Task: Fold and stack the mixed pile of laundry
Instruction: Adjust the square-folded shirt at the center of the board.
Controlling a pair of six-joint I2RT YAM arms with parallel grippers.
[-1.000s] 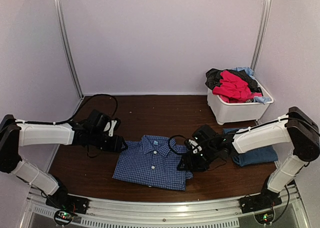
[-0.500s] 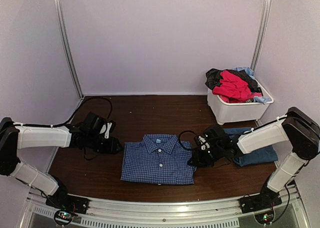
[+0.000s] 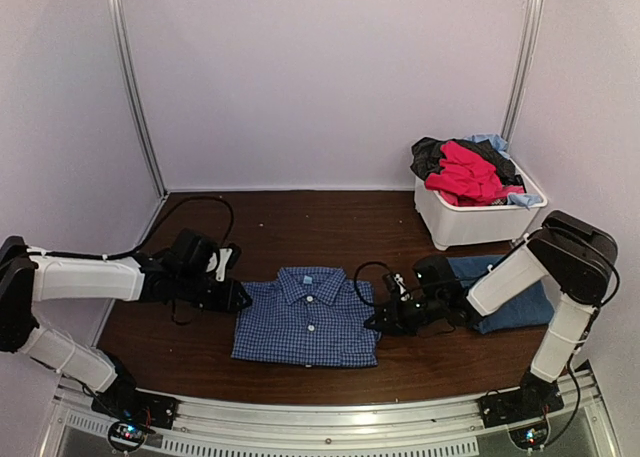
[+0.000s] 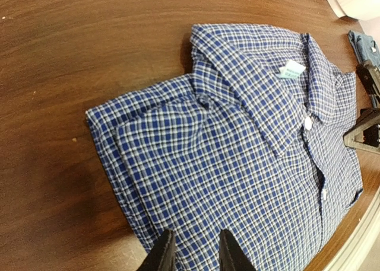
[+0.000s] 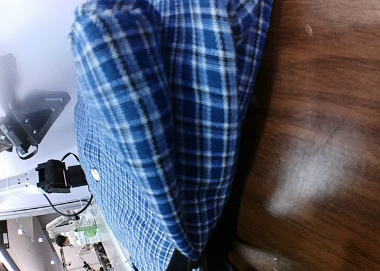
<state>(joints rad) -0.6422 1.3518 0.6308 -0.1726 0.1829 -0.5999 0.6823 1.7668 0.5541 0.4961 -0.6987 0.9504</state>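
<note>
On the dark wooden table (image 3: 300,217), the biggest thing I had was the white bin (image 3: 470,227) out at 2 o'clock, heaped with red, black and light-blue clothes (image 3: 462,172) not yet folded. The checked shirt (image 3: 305,317) lay at 6 o'clock, buttoned, collar up, already folded into a neat rectangle. A folded blue garment (image 3: 515,302) sat at 4 o'clock, near the shirt but apart from it.

My right gripper (image 3: 385,317) was at the shirt's 3 o'clock edge, closed tight, and its wrist view showed the cloth's edge drawn into the pinch. My left gripper (image 4: 196,247) was at the shirt's 9 o'clock edge with only a narrow gap between its fingers; I couldn't tell whether cloth was caught in it.

I judged the shirt's folding done and the stacking step at hand. Next I needed both sides held firmly, then an even carry toward 4 o'clock onto the blue garment without spilling the folds.
</note>
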